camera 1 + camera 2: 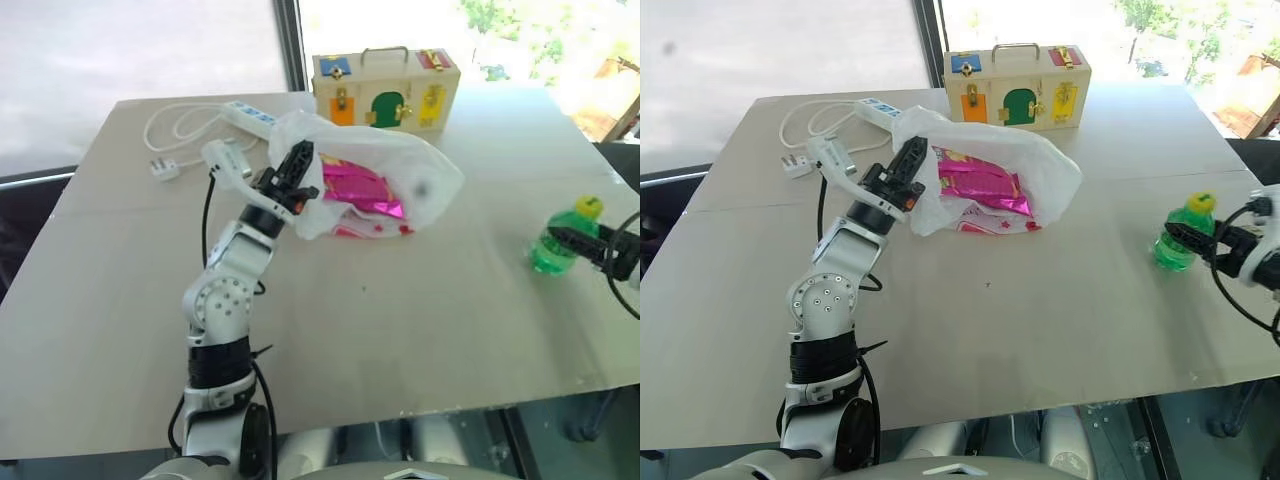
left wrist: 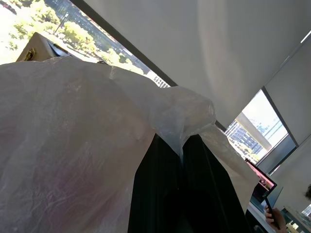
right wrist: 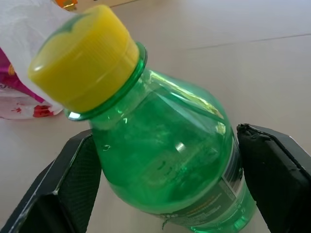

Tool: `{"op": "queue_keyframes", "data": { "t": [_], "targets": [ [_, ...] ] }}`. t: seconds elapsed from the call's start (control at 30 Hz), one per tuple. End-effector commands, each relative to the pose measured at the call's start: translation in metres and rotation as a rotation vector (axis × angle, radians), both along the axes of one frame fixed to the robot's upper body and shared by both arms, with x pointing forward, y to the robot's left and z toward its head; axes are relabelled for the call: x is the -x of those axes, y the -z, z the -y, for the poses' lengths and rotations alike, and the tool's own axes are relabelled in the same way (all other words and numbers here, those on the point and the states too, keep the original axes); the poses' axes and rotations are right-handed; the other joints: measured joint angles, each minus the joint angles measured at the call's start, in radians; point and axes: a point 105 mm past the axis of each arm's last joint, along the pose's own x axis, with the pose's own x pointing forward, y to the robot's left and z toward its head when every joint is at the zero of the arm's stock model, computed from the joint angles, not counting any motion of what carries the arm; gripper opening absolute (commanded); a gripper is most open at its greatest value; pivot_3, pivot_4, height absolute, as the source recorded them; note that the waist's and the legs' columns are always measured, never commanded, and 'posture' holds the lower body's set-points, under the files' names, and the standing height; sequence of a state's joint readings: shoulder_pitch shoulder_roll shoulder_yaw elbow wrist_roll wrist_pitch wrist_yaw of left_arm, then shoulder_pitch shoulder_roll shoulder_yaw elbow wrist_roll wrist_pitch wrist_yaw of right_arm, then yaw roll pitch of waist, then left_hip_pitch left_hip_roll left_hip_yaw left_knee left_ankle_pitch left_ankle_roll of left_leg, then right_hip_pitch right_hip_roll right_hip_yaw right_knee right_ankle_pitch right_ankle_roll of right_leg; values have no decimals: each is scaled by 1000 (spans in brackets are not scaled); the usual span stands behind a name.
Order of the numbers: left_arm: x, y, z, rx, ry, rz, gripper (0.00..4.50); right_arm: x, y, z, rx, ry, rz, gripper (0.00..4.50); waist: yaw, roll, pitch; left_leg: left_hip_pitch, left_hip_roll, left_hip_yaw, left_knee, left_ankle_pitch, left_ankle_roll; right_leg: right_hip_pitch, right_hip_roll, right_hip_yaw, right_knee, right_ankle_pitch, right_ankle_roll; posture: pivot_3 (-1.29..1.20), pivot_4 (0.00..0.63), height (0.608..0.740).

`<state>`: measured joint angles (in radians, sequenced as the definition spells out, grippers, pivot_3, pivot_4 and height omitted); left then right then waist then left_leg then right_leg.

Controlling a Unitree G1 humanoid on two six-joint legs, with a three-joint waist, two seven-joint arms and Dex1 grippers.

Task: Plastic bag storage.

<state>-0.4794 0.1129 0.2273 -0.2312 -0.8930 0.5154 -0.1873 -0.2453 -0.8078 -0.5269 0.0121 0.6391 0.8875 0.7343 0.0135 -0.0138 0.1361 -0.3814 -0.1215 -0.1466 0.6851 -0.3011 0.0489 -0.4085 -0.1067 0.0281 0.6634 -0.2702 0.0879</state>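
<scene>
Now my left gripper (image 1: 300, 160) pinches the plastic bag (image 1: 420, 175) while my right gripper (image 3: 165, 194) brackets a green bottle (image 3: 165, 160).

My left arm reaches up and across the table (image 1: 380, 340), fingers clamped together on the bag's left edge, lifting it open. My right gripper sits low at the table's right side, fingers spread apart either side of the yellow-capped bottle, not pressing it. The bag is thin, crinkly, translucent white, lying mid-table before a wooden latch box (image 1: 385, 88), with a glossy pink packet (image 1: 360, 188) inside.

Green bottle (image 3: 170, 160), yellow cap (image 3: 82, 58)
</scene>
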Motion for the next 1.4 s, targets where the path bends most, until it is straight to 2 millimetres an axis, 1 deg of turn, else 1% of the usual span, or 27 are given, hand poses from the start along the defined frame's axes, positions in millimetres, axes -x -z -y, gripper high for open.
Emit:
{"op": "queue_keyframes", "data": {
  "t": [0.03, 0.07, 0.17, 0.2, 0.27, 0.3, 0.4, 0.47, 0.5, 0.53, 0.57, 0.6, 0.67, 0.73, 0.8, 0.83, 0.87, 0.9, 0.97, 1.0, 1.07, 1.13, 1.17, 1.2, 1.27, 1.37, 1.4],
  "targets": [
    [6, -12, -2, -3, -8, 55, 0, -2, 5, -3, 17, 8, 6, 4264, 0, -1, 0, 0, 0, 0, 0, 0, 0, 0, 0, 0, 0, 0, 0, 0, 150, 740],
    [6, -12, -2, -3, -9, 56, 0, -3, 4, -2, 10, 14, 20, 4264, -1, -1, 0, 0, 0, 0, 0, 0, 0, 0, 0, 0, 0, 0, 0, 0, 150, 740],
    [7, -12, -2, -6, -9, 55, 0, -5, -4, -1, -5, 28, 65, 3468, -2, -1, -1, 1, 0, 0, 0, 0, 0, 0, 0, 0, 1, 0, 0, 0, 150, 740],
    [7, -12, -2, -9, -8, 55, 0, -5, -5, -2, 4, 19, 68, 3300, -2, -1, -1, 1, 0, 0, 0, 0, 0, 0, 0, 0, 0, 0, 0, 0, 150, 740],
    [7, -12, -3, -11, -8, 55, 0, -4, -10, -10, 35, -14, 83, 3270, -2, -1, -1, 1, 0, 0, 0, 0, 0, 0, 0, 0, 0, 0, 0, 0, 150, 740],
    [6, -12, -4, -14, -9, 55, 0, -6, -22, -20, 42, -42, 119, 3270, -3, -1, -1, 1, 0, 0, 0, 0, 0, 0, 0, 0, 0, 0, 0, 0, 150, 740],
    [6, -12, -5, -16, -11, 52, 0, -9, -69, -67, -46, -200, 246, 3245, -19, 0, 0, 1, 1, 1, 0, 0, 0, -1, 0, 2, 1, 0, 0, 0, 150, 740],
    [6, -12, -5, -16, -11, 52, 0, -9, -90, -95, -64, -300, 300, 3229, -30, 2, 1, 0, 1, 2, 0, 0, 0, -1, 0, 3, 1, 0, 0, 0, 150, 740],
    [6, -12, -4, -15, -11, 51, 0, -7, -100, -118, -87, -385, 328, 3229, -30, 2, 1, 0, 1, 2, -1, 0, 0, -1, 0, 3, 1, 0, 0, 0, 150, 740],
    [6, -12, -4, -15, -11, 52, 0, -3, -107, -138, -117, -466, 349, 3229, -31, 2, 1, 0, 1, 2, -1, 0, 0, -1, 0, 3, 1, 0, 0, 0, 150, 740],
    [7, -13, -4, -15, -11, 52, 0, 0, -112, -154, -149, -526, 365, 3229, -29, 2, 1, 0, 2, 2, -2, 0, 0, -2, 1, 2, 0, 0, 0, 0, 150, 740],
    [7, -13, -4, -15, -11, 52, 0, 2, -115, -163, -169, -558, 372, 3229, -28, 1, 1, 0, 2, 1, -2, 0, 0, -2, 1, 2, 0, 0, 0, 0, 150, 740],
    [7, -13, -3, -12, -13, 52, 0, 2, -122, -193, -248, -643, 399, 3229, -21, 0, 0, -1, 2, -2, -2, 0, 0, -2, 1, -1, -2, 0, -1, 0, 150, 740],
    [7, -13, -3, -11, -13, 51, 0, -5, -121, -227, -306, -706, 405, 3229, -26, 0, 0, -3, 0, -5, -1, 0, 0, -2, 0, -4, -2, 0, -1, 0, 150, 740],
    [7, -14, -3, -12, -13, 51, 0, -22, -113, -253, -280, -689, 435, 3229, -27, 0, 0, -3, -1, -4, 0, 0, 0, -2, -1, -4, -2, 0, -1, 0, 150, 740],
    [7, -14, -3, -12, -14, 51, 0, -28, -110, -261, -261, -675, 452, 3229, -28, 0, 0, -3, -2, -4, 0, 0, 0, -2, 0, -4, -1, 0, -1, 0, 150, 740],
    [6, -15, -3, -11, -14, 52, 0, -48, -106, -269, -224, -601, 501, 3229, -29, 0, 0, -3, -2, -4, 1, 0, 0, -3, 0, -4, -1, 0, -1, 0, 150, 740],
    [6, -15, -3, -10, -14, 52, 0, -62, -103, -276, -193, -549, 539, 3229, -30, 0, 0, -2, -2, -4, 1, 0, 0, -3, 1, -5, 0, 0, -1, 0, 150, 740],
    [7, -16, -2, -12, -13, 55, 0, -80, -96, -289, -144, -495, 594, 3229, -30, 0, 0, -2, -2, -4, 1, 0, 0, -3, 1, -5, 1, 0, -1, 0, 150, 740],
    [7, -17, -2, -12, -15, 57, 0, -92, -94, -295, -77, -436, 652, 3229, -32, 0, 0, -1, -2, -4, 1, 0, 0, -3, 1, -5, 1, 0, -1, 0, 150, 740],
    [8, -19, -3, -10, -19, 61, 0, -105, -88, -312, 30, -407, 729, 3229, -41, 0, 0, -1, -2, -3, 1, 0, 0, -3, 2, -5, 1, 0, -1, 0, 150, 740],
    [9, -19, -3, -18, -27, 65, 0, -103, -69, -334, 202, -520, 748, 3229, -54, 0, 0, -2, -2, -4, 0, 0, 0, -3, 1, -7, 0, 0, -1, 0, 150, 740],
    [9, -20, -4, -17, -30, 66, 0, -101, -62, -340, 268, -561, 763, 4231, -60, 0, 0, -2, -2, -4, 0, 0, 0, -4, 1, -8, 0, 0, -1, 0, 150, 740],
    [10, -21, -5, -13, -35, 67, 0, -102, -56, -343, 338, -577, 778, 4473, -65, 0, 0, -1, -2, -4, 0, 0, 0, -4, 1, -9, -1, 0, -1, 0, 150, 740],
    [10, -21, -7, -13, -48, 67, 0, -103, -52, -342, 372, -578, 783, 4473, -78, 0, 0, -2, -2, -6, -1, 0, 0, -5, 0, -11, 0, 0, -1, 0, 150, 740],
    [11, -20, -10, -7, -62, 61, 0, -96, -57, -330, 272, -623, 745, 4473, -82, 0, 0, -2, -2, -8, -1, 0, 0, -5, 0, -13, 0, 0, -1, 0, 150, 740],
    [11, -20, -10, -7, -64, 60, 0, -93, -60, -322, 232, -642, 727, 4473, -81, 0, 0, -2, -2, -9, 0, 0, 0, -4, 0, -13, 0, 0, -1, 0, 150, 740]
  ]
}}
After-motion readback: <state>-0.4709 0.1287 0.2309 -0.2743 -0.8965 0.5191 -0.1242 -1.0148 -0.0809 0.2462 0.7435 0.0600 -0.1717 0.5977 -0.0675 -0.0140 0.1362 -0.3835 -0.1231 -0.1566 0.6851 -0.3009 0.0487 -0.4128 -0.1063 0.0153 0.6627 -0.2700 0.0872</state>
